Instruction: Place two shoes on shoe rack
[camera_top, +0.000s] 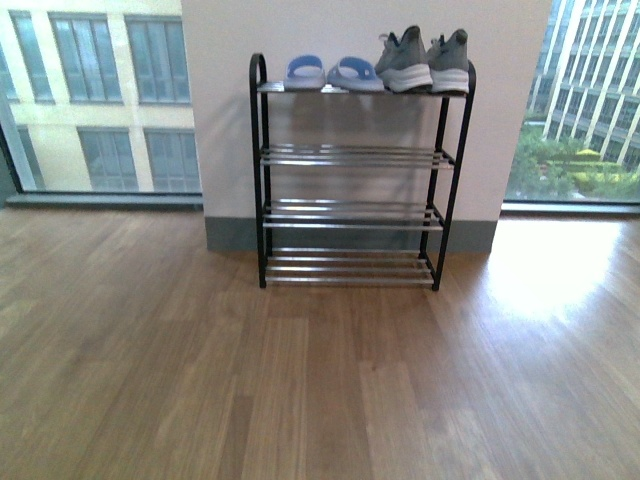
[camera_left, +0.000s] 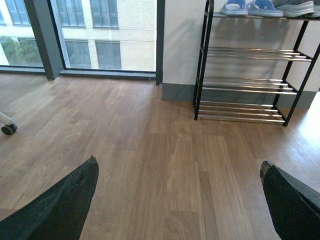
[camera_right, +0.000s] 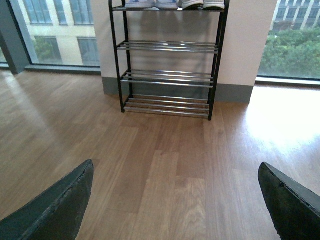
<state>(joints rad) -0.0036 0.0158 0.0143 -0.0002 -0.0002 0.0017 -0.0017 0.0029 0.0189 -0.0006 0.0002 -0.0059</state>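
- Shoe rack (camera_top: 360, 180): a four-tier black frame with chrome-bar shelves is shown standing against the wall at 12 o'clock in the front view, well apart from the robot across bare wood floor (camera_top: 300, 380).
- Pale blue slides (camera_top: 333, 72): the pair is seen on the top shelf toward its 9 o'clock end, side by side, long axes running front to back.
- Grey sneakers (camera_top: 425, 62): the pair rests on the same shelf at the 3 o'clock end, just beside the slides, toes pointing toward the wall. The three lower shelves are bare.
- Left gripper (camera_left: 180, 200): the jaws are spread wide with nothing between them; only floor is seen in the gap. The rack lies at about 1 o'clock from it.
- Right gripper (camera_right: 175, 200): the jaws are likewise wide apart and empty; the rack lies at about 12 o'clock, so this arm is judged the more squarely aligned.
- Task status: with both pairs on the rack and no shoe on the floor, placement is judged complete; neither arm is close enough to reach the shelf.
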